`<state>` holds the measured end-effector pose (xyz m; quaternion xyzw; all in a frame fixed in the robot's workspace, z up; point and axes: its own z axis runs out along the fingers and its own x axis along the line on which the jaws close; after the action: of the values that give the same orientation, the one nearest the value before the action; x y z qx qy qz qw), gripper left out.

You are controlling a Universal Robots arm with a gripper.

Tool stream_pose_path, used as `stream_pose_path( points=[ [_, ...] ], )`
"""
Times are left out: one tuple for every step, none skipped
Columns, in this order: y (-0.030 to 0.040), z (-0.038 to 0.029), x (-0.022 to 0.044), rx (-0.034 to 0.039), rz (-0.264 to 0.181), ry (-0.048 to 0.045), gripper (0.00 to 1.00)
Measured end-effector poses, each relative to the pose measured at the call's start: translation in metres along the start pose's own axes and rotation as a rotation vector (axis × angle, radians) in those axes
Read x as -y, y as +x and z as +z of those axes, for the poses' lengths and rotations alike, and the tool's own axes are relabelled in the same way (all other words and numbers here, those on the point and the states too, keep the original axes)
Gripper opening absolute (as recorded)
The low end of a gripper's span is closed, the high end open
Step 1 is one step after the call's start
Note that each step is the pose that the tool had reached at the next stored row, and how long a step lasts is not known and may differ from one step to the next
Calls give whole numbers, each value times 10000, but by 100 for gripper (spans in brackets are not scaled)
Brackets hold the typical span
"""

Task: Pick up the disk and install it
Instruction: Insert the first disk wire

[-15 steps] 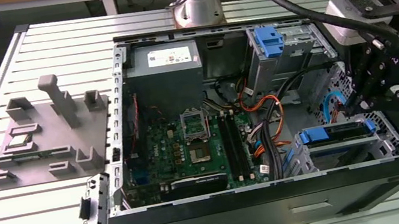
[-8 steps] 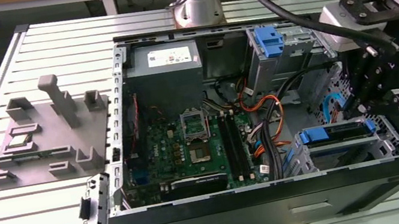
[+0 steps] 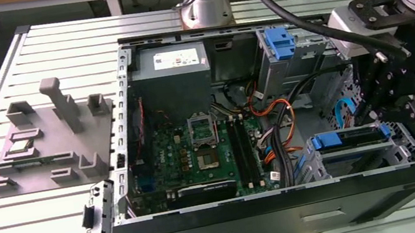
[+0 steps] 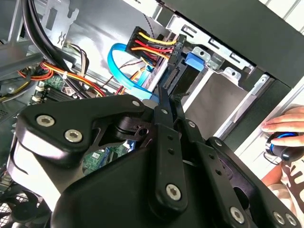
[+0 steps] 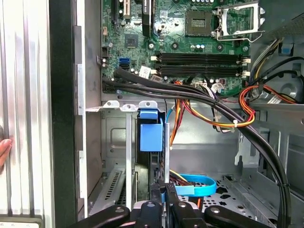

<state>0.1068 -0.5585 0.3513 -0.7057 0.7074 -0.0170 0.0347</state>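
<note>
The disk [image 3: 350, 138], in its blue carrier frame, sits in the drive cage at the front corner of the open computer case, on the exterior view's right. My gripper [image 3: 378, 118] reaches down onto its outer end from above. In the first wrist view the disk [image 5: 151, 137] stands edge-on between the cage rails, and my gripper [image 5: 161, 191] is shut on its near edge with blue plastic between the fingers. In the second wrist view my gripper [image 4: 169, 91] runs along the dark slab of the disk [image 4: 195, 61] up to its blue end tab.
A black cable bundle [image 5: 190, 90] and coloured power wires cross beside the cage, with a blue flat cable [image 4: 123, 71] below. The motherboard [image 3: 196, 150], the power supply [image 3: 169, 63] and a second blue bracket [image 3: 278, 41] fill the case. A grey fixture plate [image 3: 43, 144] lies outside. A hand [image 4: 285, 122] rests nearby.
</note>
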Motion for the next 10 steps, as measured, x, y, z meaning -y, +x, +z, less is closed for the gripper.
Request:
stream_pose_path(
  points=[
    [0,0,-1,0,0,1,16],
    [2,2,-3,2,2,1,16],
    [3,8,-7,4,3,2,16],
    [4,11,-8,3,2,3,16],
    [4,11,-8,2,1,3,16],
    [4,11,-8,1,1,3,16],
    [4,11,-8,1,1,3,16],
    [5,11,-8,2,1,3,16],
    [5,12,-9,2,1,3,16],
    [6,15,-9,2,1,3,16]
  ],
)
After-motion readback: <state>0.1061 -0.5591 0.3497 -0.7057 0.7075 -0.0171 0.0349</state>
